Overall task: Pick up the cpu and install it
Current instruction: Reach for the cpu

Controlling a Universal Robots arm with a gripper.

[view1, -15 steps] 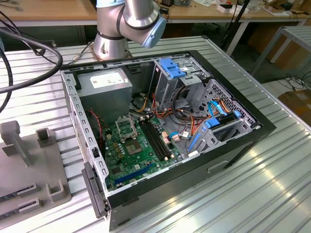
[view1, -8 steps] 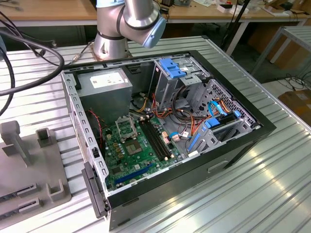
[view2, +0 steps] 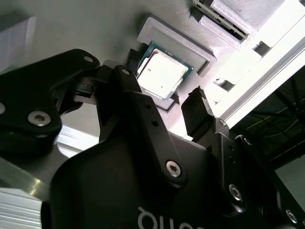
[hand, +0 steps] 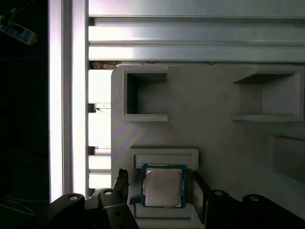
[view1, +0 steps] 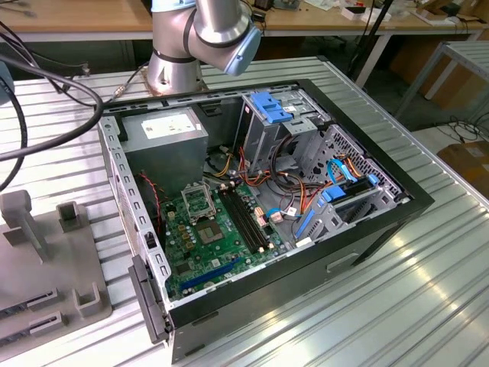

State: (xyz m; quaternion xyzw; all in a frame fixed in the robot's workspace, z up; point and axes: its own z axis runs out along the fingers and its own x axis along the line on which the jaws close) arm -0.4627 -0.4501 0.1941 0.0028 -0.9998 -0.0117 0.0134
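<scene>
The cpu [hand: 163, 186] is seen lying flat in a shallow recess of the grey holder [hand: 214, 138]. It is straddled by the pincer [hand: 159, 182], which is held partly open at 2 opposite edges with nothing gripped. Should the fingers [hand: 199, 191] be closed off-centre or too high, the thin chip could be tilted, jammed against the recess wall or dropped, and a skewed hold would likely be carried to the motherboard socket [view1: 197, 200].
</scene>
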